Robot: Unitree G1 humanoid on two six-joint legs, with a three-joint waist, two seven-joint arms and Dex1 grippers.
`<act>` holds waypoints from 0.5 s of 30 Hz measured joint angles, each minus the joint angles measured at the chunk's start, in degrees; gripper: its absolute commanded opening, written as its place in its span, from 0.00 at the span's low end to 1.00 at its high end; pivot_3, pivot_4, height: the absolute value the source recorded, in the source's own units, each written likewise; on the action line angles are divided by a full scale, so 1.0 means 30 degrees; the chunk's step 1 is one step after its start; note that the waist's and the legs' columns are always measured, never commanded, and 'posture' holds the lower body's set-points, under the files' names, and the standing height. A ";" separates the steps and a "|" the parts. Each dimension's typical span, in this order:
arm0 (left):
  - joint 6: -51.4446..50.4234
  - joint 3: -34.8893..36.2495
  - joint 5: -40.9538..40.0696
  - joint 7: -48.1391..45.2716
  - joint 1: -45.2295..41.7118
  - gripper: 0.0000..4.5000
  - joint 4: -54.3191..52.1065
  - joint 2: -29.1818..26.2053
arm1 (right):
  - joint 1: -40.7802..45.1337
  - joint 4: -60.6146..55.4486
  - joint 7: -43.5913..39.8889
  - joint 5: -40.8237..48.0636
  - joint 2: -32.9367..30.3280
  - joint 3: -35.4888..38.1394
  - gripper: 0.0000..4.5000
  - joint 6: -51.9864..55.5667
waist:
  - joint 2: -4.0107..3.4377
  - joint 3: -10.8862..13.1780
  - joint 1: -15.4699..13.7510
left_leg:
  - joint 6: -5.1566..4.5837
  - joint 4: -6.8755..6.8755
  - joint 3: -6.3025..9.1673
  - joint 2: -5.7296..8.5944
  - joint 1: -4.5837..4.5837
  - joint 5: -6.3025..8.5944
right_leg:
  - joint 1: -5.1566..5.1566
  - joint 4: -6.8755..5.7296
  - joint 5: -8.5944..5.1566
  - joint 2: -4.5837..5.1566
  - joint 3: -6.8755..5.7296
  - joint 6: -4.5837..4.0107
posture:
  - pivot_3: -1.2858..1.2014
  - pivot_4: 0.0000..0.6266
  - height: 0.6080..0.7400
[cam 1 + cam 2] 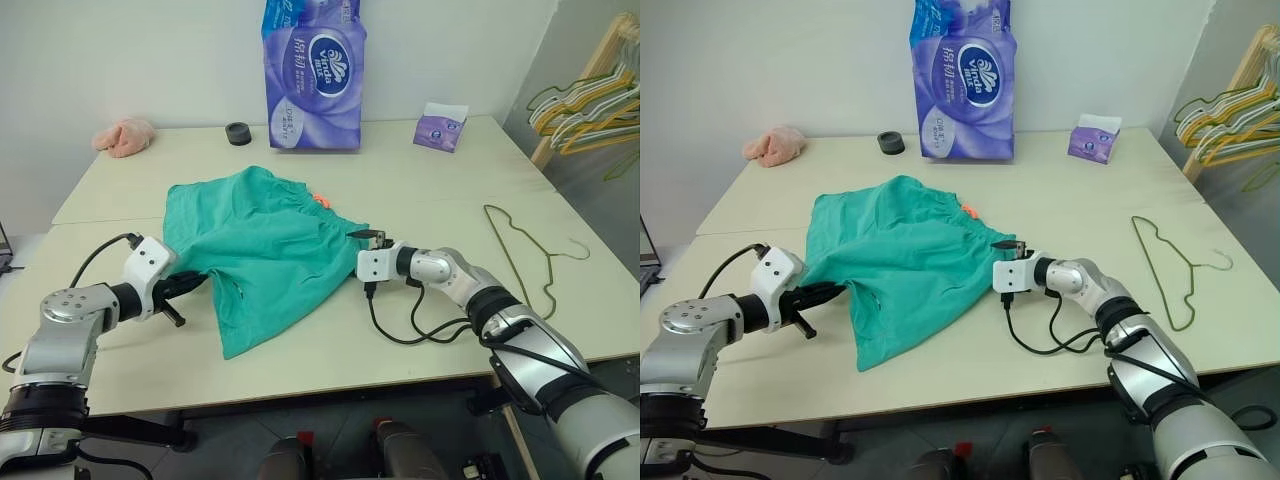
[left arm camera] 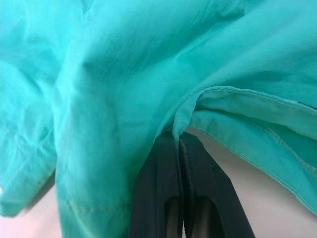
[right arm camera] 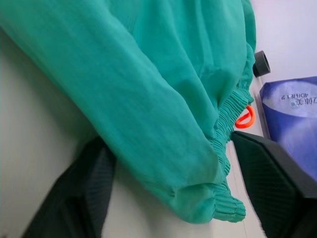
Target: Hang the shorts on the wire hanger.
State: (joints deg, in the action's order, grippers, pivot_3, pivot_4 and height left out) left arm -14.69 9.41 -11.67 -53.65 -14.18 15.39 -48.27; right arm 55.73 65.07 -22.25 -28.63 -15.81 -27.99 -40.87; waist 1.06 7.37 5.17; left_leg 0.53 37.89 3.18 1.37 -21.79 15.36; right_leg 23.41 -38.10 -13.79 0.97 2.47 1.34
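Note:
The teal-green shorts lie spread across the middle of the table, waistband toward the far side, with a small orange tag on it. At the near left, my left gripper is shut on a leg hem, and the left wrist view shows the fingers pinching that fold. My right gripper sits at the right end of the waistband. Its fingers stand apart, one on either side of the gathered corner. The thin olive wire hanger lies flat on the table to the right, apart from both grippers.
A purple tissue-roll pack, a small purple tissue box, a black ring and a pink cloth lump line the far side. Yellow and pale green hangers hang on a wooden rack at right. A black cable loops beneath my right wrist.

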 measured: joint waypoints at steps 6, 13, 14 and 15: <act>0.0063 -0.0006 -0.0003 0.0175 -0.0033 0.00 -0.0019 0.0399 | 0.0902 0.0509 0.1322 0.0030 0.0083 0.0301 0.11 -0.0550 | -0.0001 0.0000 0.0003 | 0.0002 0.0001 0.0005 0.0004 0.0000 0.0000 | 0.0003 -0.0006 0.0001 0.0002 0.0002 -0.0001 | 0.48 0.14 1.00; -0.0689 -0.0139 -0.0853 0.0183 -0.0074 0.10 -0.0963 0.1590 | 0.1203 0.0513 0.2097 0.0019 0.0035 0.0392 0.00 -0.0854 | 0.0000 0.0000 0.0131 | 0.0002 0.0002 0.0016 0.0002 -0.0006 0.0001 | 0.0003 -0.0011 0.0001 0.0003 0.0018 0.0000 | 0.48 0.15 1.00; -0.1009 -0.0100 -0.1176 0.0180 -0.0078 0.14 -0.1201 0.1615 | 0.1203 0.0513 0.2118 0.0019 0.0033 0.0392 0.00 -0.0852 | 0.0000 -0.0001 0.0172 | 0.0002 0.0001 0.0021 0.0001 -0.0008 0.0001 | 0.0003 -0.0010 0.0001 0.0003 0.0018 0.0000 | 0.48 0.15 1.00; -0.1414 0.0006 -0.1489 0.0123 -0.0057 0.20 -0.1436 0.1615 | 0.1203 0.0510 0.2131 0.0019 0.0035 0.0392 0.00 -0.0849 | 0.0000 0.0000 0.0216 | 0.0002 0.0000 0.0025 0.0001 -0.0008 0.0001 | 0.0003 -0.0009 0.0001 0.0002 0.0018 0.0000 | 0.48 0.15 1.00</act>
State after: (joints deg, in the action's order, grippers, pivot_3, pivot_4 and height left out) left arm -18.94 9.42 -16.14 -53.28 -14.35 11.09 -43.43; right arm 59.34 66.60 -15.85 -28.57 -15.71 -26.82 -43.41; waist 1.06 7.37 5.82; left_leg 0.53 37.89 3.25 1.37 -21.81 15.36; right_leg 23.42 -38.13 -13.79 0.98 2.53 1.34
